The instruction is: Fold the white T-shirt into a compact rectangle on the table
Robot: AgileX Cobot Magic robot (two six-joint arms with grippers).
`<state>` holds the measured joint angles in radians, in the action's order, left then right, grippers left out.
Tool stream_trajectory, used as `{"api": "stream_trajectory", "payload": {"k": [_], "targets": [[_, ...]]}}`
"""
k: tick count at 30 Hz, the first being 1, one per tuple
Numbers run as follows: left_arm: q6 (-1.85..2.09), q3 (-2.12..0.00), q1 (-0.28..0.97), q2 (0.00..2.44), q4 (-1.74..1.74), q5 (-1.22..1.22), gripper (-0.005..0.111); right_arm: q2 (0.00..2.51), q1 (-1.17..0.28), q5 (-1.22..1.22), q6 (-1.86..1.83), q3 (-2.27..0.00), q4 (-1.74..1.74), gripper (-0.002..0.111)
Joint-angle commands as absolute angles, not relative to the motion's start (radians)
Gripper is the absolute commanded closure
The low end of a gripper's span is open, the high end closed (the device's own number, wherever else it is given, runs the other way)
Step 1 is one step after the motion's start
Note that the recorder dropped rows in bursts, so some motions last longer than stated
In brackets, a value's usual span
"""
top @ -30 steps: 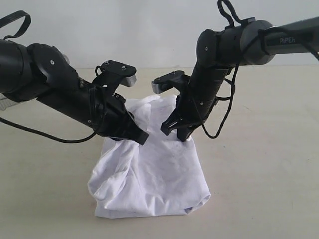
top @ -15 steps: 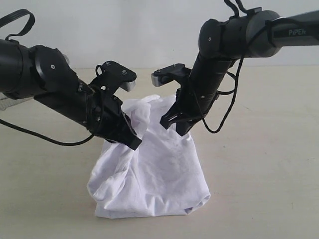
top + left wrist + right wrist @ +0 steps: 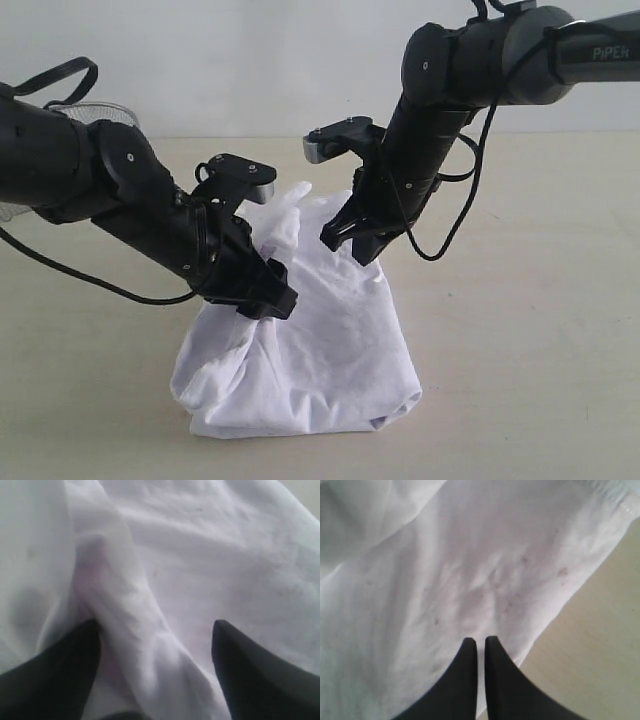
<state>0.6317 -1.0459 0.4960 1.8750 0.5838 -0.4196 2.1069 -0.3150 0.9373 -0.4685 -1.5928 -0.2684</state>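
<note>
The white T-shirt (image 3: 310, 350) lies bunched in a loose heap on the table (image 3: 530, 330); no red band shows. My left gripper (image 3: 268, 298) presses low against the heap's left side. In the left wrist view it (image 3: 156, 627) is open wide, and a raised ridge of white cloth (image 3: 125, 605) runs between the fingers. My right gripper (image 3: 355, 248) hovers at the heap's upper right edge. Its fingers (image 3: 480, 640) are shut together with nothing seen between them, and the shirt's hem (image 3: 615, 500) and bare table (image 3: 590, 650) lie below.
A round wire-mesh basket (image 3: 100, 112) stands at the far left behind my left arm. Black cables hang from both arms. A pale wall closes off the back of the table.
My left gripper has opened wide and dropped lower and leftward onto the heap, letting go of the cloth. The right gripper stayed shut and lifted slightly.
</note>
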Motion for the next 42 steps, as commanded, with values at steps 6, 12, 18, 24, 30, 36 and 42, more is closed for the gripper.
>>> {"api": "stream_trajectory", "payload": {"k": [6,12,18,24,30,36,42], "targets": [[0.608,-1.051,0.496,1.865,0.541,-0.369,0.102,2.095,-0.31,0.948,-0.472,-1.596,-0.267,0.108],[0.52,-1.051,0.475,1.862,0.499,-0.399,0.102,2.095,-0.31,0.96,-0.472,-1.596,-0.267,0.108],[0.46,-1.019,0.472,1.842,0.478,-0.415,0.102,2.113,-0.31,0.951,-0.48,-1.595,-0.277,0.108],[0.46,-0.998,0.472,1.778,0.475,-0.351,0.102,2.116,-0.31,0.862,-0.507,-1.595,-0.348,0.108],[0.462,-0.996,0.465,1.753,0.473,-0.347,0.102,2.132,-0.31,0.837,-0.59,-1.595,-0.454,0.108],[0.462,-0.985,0.46,1.753,0.473,-0.368,0.102,2.204,-0.31,0.841,-0.575,-1.595,-0.445,0.108],[0.456,-0.954,0.458,1.753,0.473,-0.37,0.102,2.247,-0.31,0.843,-0.575,-1.595,-0.44,0.108]]}}
